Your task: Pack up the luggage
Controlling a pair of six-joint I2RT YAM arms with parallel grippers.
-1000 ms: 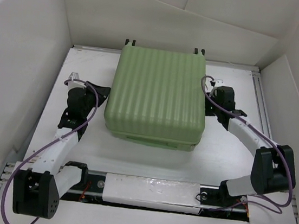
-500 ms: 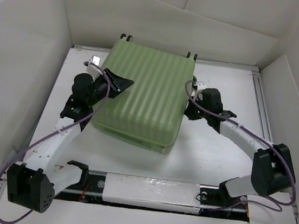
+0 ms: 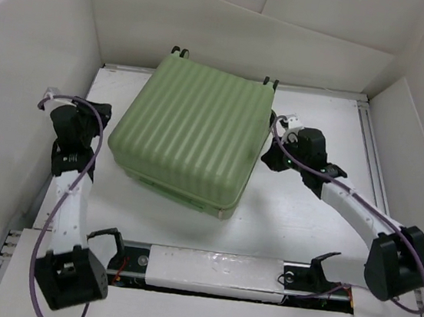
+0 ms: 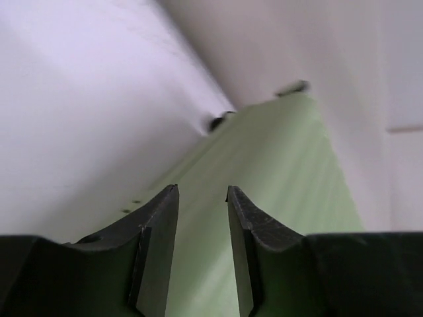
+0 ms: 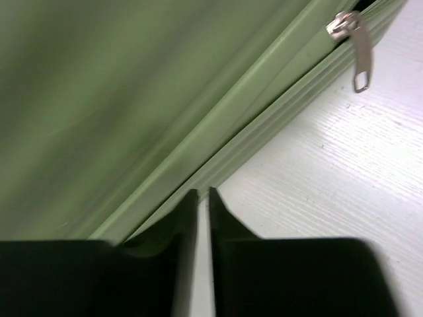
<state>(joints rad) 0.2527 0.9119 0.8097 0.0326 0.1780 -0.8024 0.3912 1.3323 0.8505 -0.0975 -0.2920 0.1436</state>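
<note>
Jaws slightly apart, either side of luggage (image 3: 191, 137)

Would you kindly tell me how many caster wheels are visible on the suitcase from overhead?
2. Both sit on the suitcase's far edge: the left caster at its far-left corner, the right caster at its far-right corner. Any others may be hidden beneath the shell.

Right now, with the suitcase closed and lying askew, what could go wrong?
The right gripper has its jaws barely apart beside the seam of the luggage, away from the zipper pull; a grab may miss it.
The left gripper is clear of the shell, so a one-sided push may spin the luggage.
</note>
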